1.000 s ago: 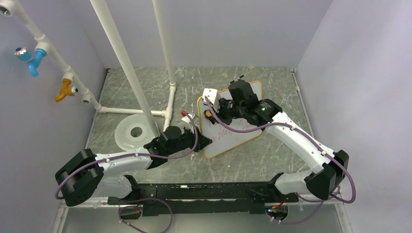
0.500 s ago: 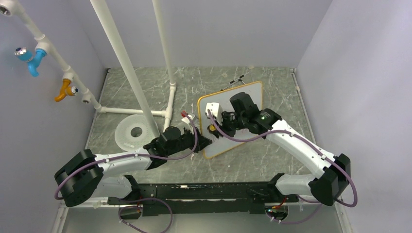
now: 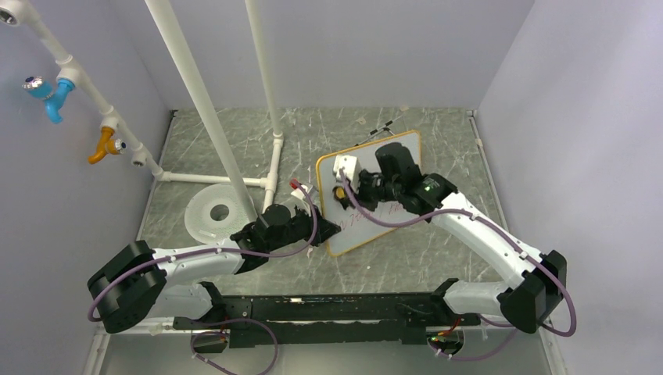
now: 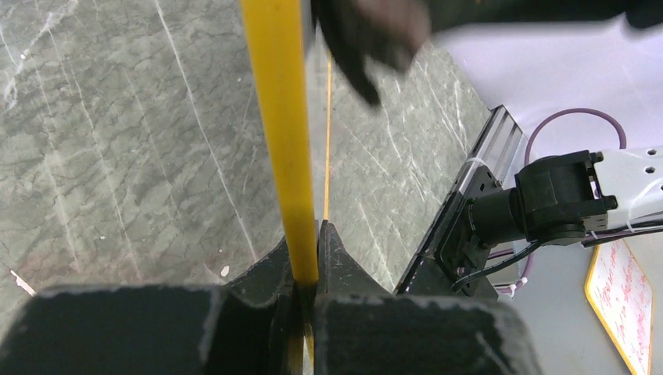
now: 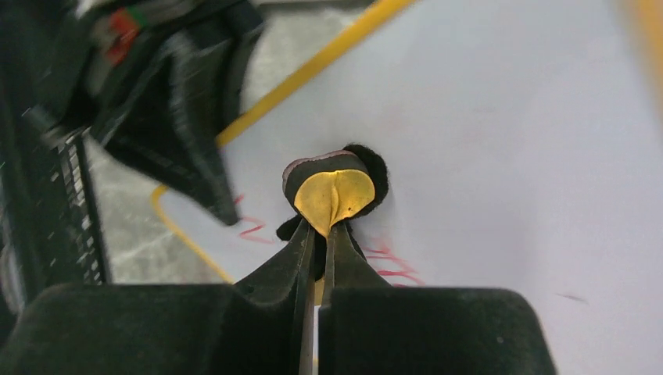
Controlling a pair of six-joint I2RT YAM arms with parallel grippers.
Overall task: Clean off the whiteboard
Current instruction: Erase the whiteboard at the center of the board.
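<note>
Right of worktop centre, whiteboard (image 3: 366,229) edge is clamped by left gripper (image 4: 309,269); eraser pad (image 5: 335,192), pinched by right gripper (image 5: 317,234), is pressed on it.

soft, even light fills the top view, sharp throughout, with only faint shadows on the desk (image 3: 438,258). the left wrist view blurs along its top edge. the right wrist view smears at upper left, and the whiteboard (image 5: 508,117) glows pale, nearly washed out.
</note>
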